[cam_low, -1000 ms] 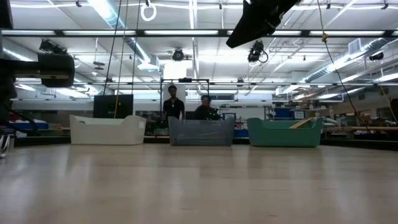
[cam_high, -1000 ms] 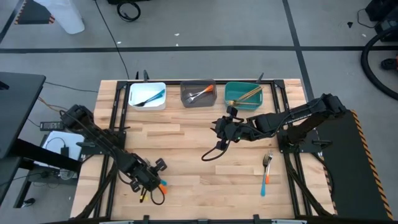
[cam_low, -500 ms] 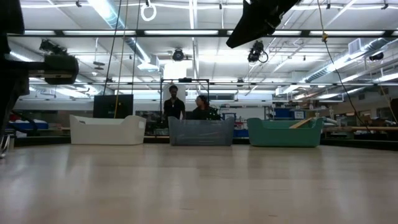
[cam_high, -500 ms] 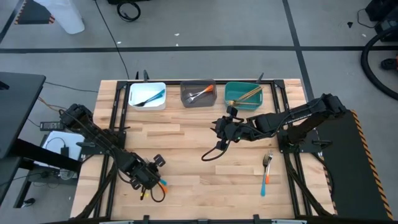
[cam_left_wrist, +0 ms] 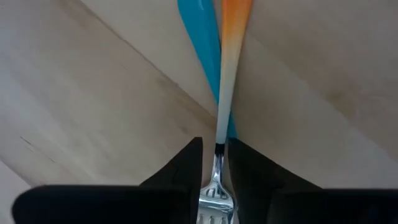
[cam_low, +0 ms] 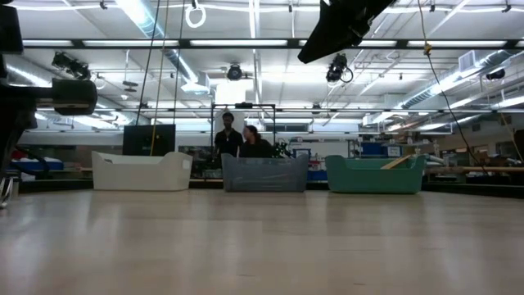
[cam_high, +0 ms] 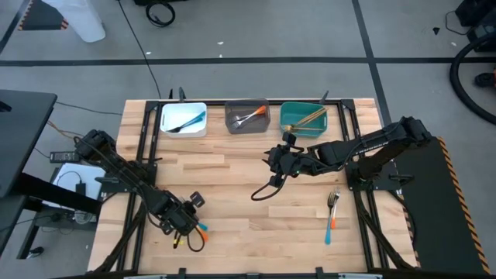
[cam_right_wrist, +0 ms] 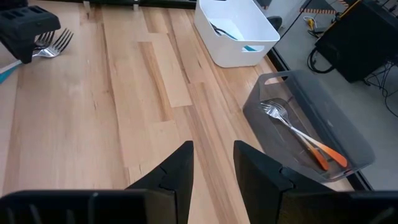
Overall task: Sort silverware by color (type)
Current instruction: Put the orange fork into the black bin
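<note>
Two forks lie under my left pincer at the near left part of the table: an orange-handled fork and a blue-handled utensil partly beneath it, side by side and touching. In the left wrist view the pincer's fingers stand either side of the orange-handled fork's neck, narrowly parted; I cannot tell whether they are gripping it. My right pincer hangs over the middle of the table, fingers apart with nothing between them. At the table's far edge stand three bins in a row: the white bin holds a blue-handled piece, the grey bin holds orange-handled forks, and the teal bin holds gold utensils. Another fork pair, one orange-handled and one blue-handled, lies on the table's near right part, well apart from both pincers. In the low view two people show in the room behind the grey bin.
</note>
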Available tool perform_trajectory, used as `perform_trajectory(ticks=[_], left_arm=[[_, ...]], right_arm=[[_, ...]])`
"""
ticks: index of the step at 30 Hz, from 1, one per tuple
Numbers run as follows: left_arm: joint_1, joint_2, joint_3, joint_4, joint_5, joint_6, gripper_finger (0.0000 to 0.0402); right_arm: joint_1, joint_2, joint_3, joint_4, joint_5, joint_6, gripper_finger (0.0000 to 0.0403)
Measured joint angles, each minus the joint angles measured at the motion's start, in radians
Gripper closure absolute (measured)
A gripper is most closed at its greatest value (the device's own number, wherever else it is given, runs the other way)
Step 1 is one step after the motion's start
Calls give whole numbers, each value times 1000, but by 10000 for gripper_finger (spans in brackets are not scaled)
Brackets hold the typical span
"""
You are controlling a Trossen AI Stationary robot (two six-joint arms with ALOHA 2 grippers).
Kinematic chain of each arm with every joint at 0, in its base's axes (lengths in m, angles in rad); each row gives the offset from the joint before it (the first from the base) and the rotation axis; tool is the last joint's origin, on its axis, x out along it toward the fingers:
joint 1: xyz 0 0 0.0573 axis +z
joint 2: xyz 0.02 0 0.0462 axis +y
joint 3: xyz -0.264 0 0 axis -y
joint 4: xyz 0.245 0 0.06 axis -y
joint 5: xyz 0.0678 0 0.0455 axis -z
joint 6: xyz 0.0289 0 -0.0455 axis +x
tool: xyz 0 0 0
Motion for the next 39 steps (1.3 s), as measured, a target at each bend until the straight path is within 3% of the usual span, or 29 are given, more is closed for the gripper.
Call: perform_trajectory(ticks=[12,23,39], left_arm=[[73,0,0,1,33,-12,333],[72,1,0,6,39,215,337],[51,1,0,13,15,324,336]], right_arm=[[5,0,0,0,-6,7,279],[11,0,0,0,-6,7,279],[10,0,0,0,-6,6,279]])
